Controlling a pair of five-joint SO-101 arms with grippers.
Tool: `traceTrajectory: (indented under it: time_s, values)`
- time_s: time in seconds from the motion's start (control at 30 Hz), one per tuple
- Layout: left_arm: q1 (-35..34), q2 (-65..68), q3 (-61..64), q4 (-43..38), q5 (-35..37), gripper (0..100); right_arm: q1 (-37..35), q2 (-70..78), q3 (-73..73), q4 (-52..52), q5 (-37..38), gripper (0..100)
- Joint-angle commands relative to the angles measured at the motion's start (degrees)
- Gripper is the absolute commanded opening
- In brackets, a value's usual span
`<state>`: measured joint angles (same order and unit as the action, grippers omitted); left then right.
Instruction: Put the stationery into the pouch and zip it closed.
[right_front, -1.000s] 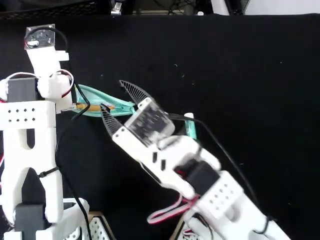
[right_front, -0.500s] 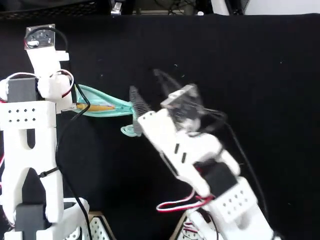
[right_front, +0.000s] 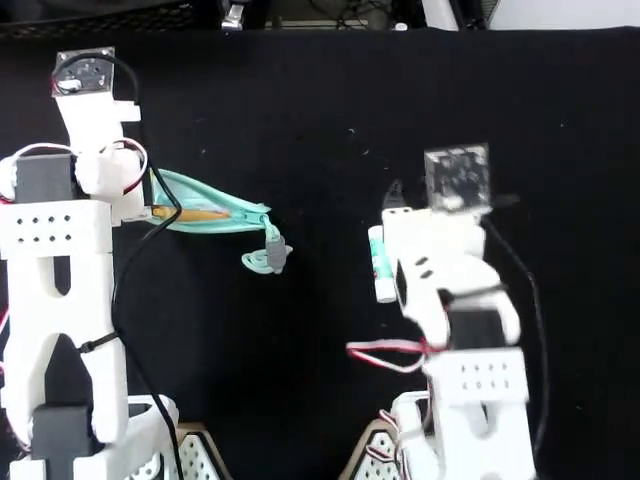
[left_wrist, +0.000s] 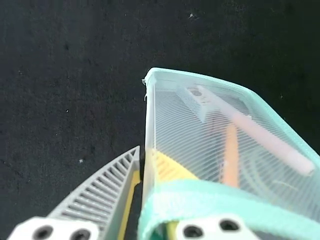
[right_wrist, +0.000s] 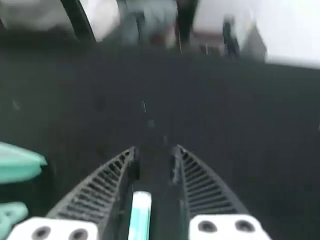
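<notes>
Since the right gripper (right_wrist: 155, 150) is spread over the stick (right_wrist: 140, 210), lying well apart from the pouch (right_front: 205, 213) that the left gripper (left_wrist: 142, 160) pinches at one end, an off-centre close could roll it away or grab it skewed.

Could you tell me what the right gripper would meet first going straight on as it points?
Probably nothing: beyond the right gripper lies bare black table to its far edge; the white-and-teal stick sits back between its jaws.
</notes>
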<state>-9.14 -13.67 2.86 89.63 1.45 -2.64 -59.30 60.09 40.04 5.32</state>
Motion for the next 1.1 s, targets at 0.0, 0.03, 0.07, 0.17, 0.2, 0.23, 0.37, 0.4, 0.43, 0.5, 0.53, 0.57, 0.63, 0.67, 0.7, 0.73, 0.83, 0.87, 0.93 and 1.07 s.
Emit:
traceTrajectory:
  time_s: [0.0, 0.03, 0.07, 0.17, 0.2, 0.23, 0.37, 0.4, 0.43, 0.5, 0.53, 0.57, 0.63, 0.67, 0.7, 0.73, 0.83, 0.87, 0.93, 1.07]
  values:
    - [0.4, 0.88, 0.31, 0.62, -0.35, 3, 0.79, 10.86, -0.66, -1.85, -0.7, 10.3]
    - [0.4, 0.88, 0.66, 0.62, -0.35, 3, 0.44, 14.02, -0.75, -3.52, -0.7, 10.3]
    - [0.4, 1.23, 0.92, 0.62, -0.35, 3, 0.18, 17.1, -0.75, -5.19, -0.53, 10.3]
    - [0.31, 1.32, 1.89, 0.53, -0.35, 3, -1.05, 26.42, -1.54, -8.26, -0.18, 12.3]
    - [0.31, 1.32, 1.98, 0.53, -0.35, 3, -1.85, 29.58, -2.24, -8.62, -0.18, 14.8]
    - [0.31, 1.32, 2.15, 0.44, -0.35, 3, -2.46, 32.48, -3.38, -8.53, -0.18, 18.1]
    - [0.13, 1.41, 2.51, 0.44, -0.35, 3, -3.08, 43.65, -11.38, -6.59, -0.18, 25.0]
    - [0.04, 1.41, 2.51, 0.44, -0.35, 3, -3.08, 46.37, -13.85, -5.89, -0.18, 24.1]
    - [-0.04, 1.41, 2.51, 0.44, -0.35, 3, -3.08, 49.01, -16.31, -5.1, -0.18, 22.7]
    - [-0.04, 1.41, 2.51, 0.44, -0.35, 3, -3.16, 54.37, -21.32, -2.64, -0.18, 20.0]
    - [-0.04, 1.41, 2.51, 0.44, -0.35, 3, -3.25, 56.66, -23.6, -0.97, -0.18, 19.1]
    - [-0.04, 1.41, 2.51, 0.44, -0.35, 3, -3.25, 58.86, -25.98, 0.62, -0.18, 18.5]
    - [-0.04, 1.41, 2.51, 0.44, -0.35, 3, -3.25, 62.64, -30.55, 4.4, -0.18, 18.2]
    - [-0.04, 1.41, 2.51, 0.44, -0.35, 3, -3.25, 64.04, -32.57, 6.33, -0.18, 18.1]
    - [-0.04, 1.41, 2.51, 0.44, -0.35, 3, -3.25, 65.36, -34.42, 8.09, -0.18, 18.1]
    - [-0.04, 1.41, 2.51, 0.44, -0.35, 3, -3.25, 66.42, -36.0, 9.76, -0.18, 18.1]
    - [-0.04, 1.49, 2.59, 0.44, -0.35, 3, -3.25, 69.23, -40.04, 13.45, -0.18, 18.1]
    - [-0.04, 1.49, 2.59, 0.44, -0.35, 3, -3.25, 69.93, -41.01, 14.33, -0.18, 18.0]
    - [-0.04, 1.49, 3.3, -0.18, -0.35, 3, -3.25, 70.99, -42.68, 16.09, -0.18, 16.5]
    - [-0.04, 1.49, 5.76, -2.9, -0.62, 3, -3.25, 70.73, -44.88, 18.29, -0.18, 0.7]
